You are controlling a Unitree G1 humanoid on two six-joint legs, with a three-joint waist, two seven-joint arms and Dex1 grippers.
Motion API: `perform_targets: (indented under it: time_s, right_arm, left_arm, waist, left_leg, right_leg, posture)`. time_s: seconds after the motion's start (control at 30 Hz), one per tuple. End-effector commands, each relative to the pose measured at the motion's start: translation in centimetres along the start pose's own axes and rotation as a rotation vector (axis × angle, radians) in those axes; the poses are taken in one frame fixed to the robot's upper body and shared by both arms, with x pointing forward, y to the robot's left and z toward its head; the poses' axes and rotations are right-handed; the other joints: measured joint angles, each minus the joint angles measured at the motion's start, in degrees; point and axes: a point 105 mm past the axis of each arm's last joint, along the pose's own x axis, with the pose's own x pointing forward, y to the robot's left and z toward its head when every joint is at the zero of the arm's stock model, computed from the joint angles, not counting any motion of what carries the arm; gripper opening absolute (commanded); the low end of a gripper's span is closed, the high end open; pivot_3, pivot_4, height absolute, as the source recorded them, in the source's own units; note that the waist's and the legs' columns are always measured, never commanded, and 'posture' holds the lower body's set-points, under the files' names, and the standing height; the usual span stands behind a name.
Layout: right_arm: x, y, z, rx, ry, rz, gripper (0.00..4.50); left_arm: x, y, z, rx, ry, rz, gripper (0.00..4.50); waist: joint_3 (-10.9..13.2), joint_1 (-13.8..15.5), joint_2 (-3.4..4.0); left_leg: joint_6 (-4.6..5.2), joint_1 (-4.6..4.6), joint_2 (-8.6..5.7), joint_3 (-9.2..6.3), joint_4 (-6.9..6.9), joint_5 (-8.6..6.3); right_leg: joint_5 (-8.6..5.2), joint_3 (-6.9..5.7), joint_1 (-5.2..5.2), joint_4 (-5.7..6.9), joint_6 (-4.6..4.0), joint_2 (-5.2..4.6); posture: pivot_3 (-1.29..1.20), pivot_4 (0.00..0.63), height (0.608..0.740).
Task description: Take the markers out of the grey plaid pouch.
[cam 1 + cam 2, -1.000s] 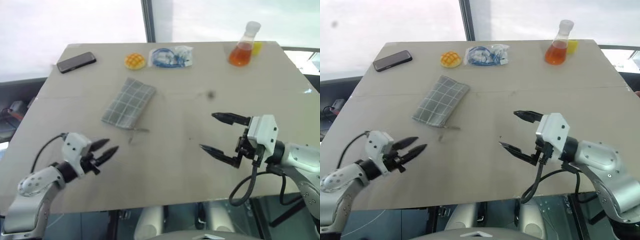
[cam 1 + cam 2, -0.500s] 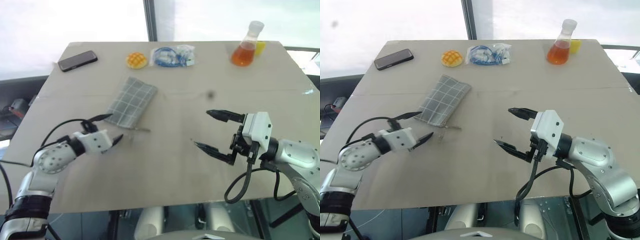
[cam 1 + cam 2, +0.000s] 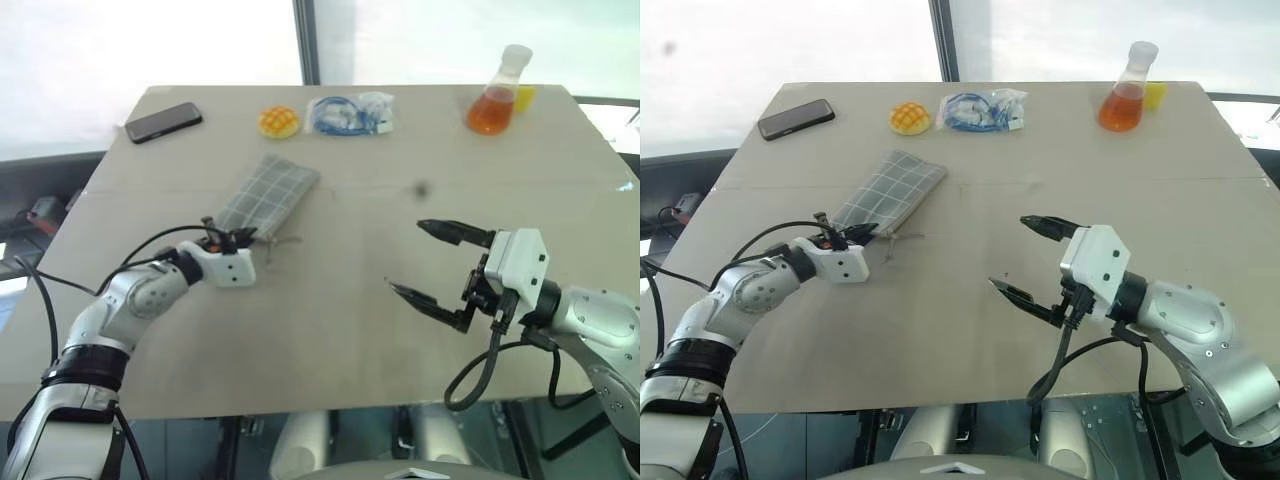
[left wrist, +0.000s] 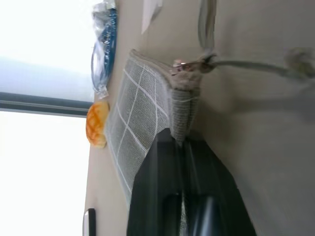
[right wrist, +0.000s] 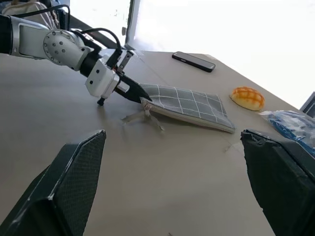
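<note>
Now left gripper (image 3: 243, 237) pinches pouch (image 3: 268, 196) corner; soft fabric, will sag. Right gripper (image 3: 433, 264) wide, empty.

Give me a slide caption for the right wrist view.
Left gripper shut on the near corner of the grey plaid pouch, seen between the right gripper's open jaws.

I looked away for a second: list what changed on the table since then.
The left gripper reached forward to the near end of the grey plaid pouch and shut its fingers on the corner there. The right gripper stayed open above the table; phone, bun and flask kept their places.
</note>
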Motion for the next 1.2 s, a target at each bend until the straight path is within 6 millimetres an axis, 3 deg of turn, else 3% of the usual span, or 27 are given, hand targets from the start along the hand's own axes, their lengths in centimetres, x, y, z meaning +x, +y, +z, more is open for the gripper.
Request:
perform_targets:
  time_s: [0.03,0.13,0.3,0.6,0.67,0.77,0.97,1.13,1.2]
  right_arm:
    - [0.5,0.1,1.3,-0.043,-0.050,0.012,4.50]
    - [1.3,-0.1,1.4,-0.014,-0.059,0.027,4.50]
    - [4.1,-0.3,0.6,0.212,0.039,0.092,4.50]
    - [7.8,-1.5,-1.0,0.352,0.134,0.109,4.50]
    - [9.1,-1.3,-1.2,0.366,0.147,0.120,3.95]
    - [10.1,-0.7,-1.9,0.369,0.181,0.139,2.76]
    - [11.0,-0.6,-2.9,0.376,0.227,0.140,2.76]
    - [11.0,-1.4,-3.5,0.352,0.263,0.103,0.63]
    - [10.7,-1.9,-3.4,0.353,0.264,0.084,0.11]
  left_arm:
    - [0.4,1.1,1.3,-0.080,-0.081,0.074,0.03]
    - [0.6,2.2,3.9,-0.285,-0.213,0.122,0.03]
    - [0.7,2.7,7.2,-0.558,-0.379,0.110,0.03]
    - [1.9,1.3,9.6,-0.566,-0.502,0.041,0.03]
    - [2.2,1.1,9.9,-0.554,-0.520,0.031,0.00]
    - [2.4,0.9,10.1,-0.545,-0.539,0.023,0.00]
    - [2.4,0.6,10.1,-0.536,-0.556,0.014,0.00]
    - [2.4,0.4,10.2,-0.527,-0.563,0.014,0.00]
    - [2.3,0.4,10.0,-0.525,-0.561,0.017,0.00]
  waist:
    - [0.00,-0.04,0.01]
    - [0.01,-0.13,-0.02]
    - [0.04,-1.15,-0.06]
    - [0.04,-1.54,-0.05]
    - [0.04,-1.55,-0.04]
    - [0.03,-1.52,-0.05]
    - [0.04,-1.57,-0.04]
    - [0.04,-1.57,-0.04]
    - [0.04,-1.58,-0.04]
  left_leg:
    - [0.00,0.00,0.00,0.00,0.01,0.00]
    - [0.00,-0.05,0.01,-0.03,0.05,0.00]
    - [0.00,-0.09,0.00,-0.02,0.07,0.00]
    - [0.01,-0.03,-0.08,-0.07,0.06,0.01]
    - [0.01,-0.04,-0.08,-0.09,0.06,0.01]
    - [0.01,-0.03,-0.07,-0.07,0.06,0.01]
    - [0.01,-0.05,-0.07,-0.07,0.06,0.01]
    - [0.01,-0.04,-0.06,-0.08,0.06,0.01]
    - [0.01,-0.04,-0.06,-0.08,0.06,0.01]
  right_leg:
    - [0.00,0.00,0.00,0.01,0.00,0.00]
    - [0.00,0.00,-0.01,0.00,-0.01,-0.02]
    - [0.15,0.02,-0.02,-0.01,-0.23,-0.06]
    - [0.17,-0.02,0.05,0.01,-0.26,0.14]
    - [0.17,-0.02,0.05,0.01,-0.26,0.18]
    - [0.18,-0.02,0.05,0.02,-0.27,0.23]
    - [0.18,0.01,0.05,-0.01,-0.27,0.23]
    - [0.18,-0.02,0.05,0.00,-0.27,0.24]
    - [0.18,-0.01,0.04,0.00,-0.27,0.24]
  posture:
    - [0.00,0.150,0.740]
    - [0.00,0.150,0.740]
    - [0.00,0.150,0.740]
    - [0.00,0.150,0.740]
    - [0.00,0.150,0.740]
    - [0.00,0.150,0.740]
    - [0.00,0.150,0.740]
    - [0.00,0.150,0.740]
    - [0.00,0.150,0.740]
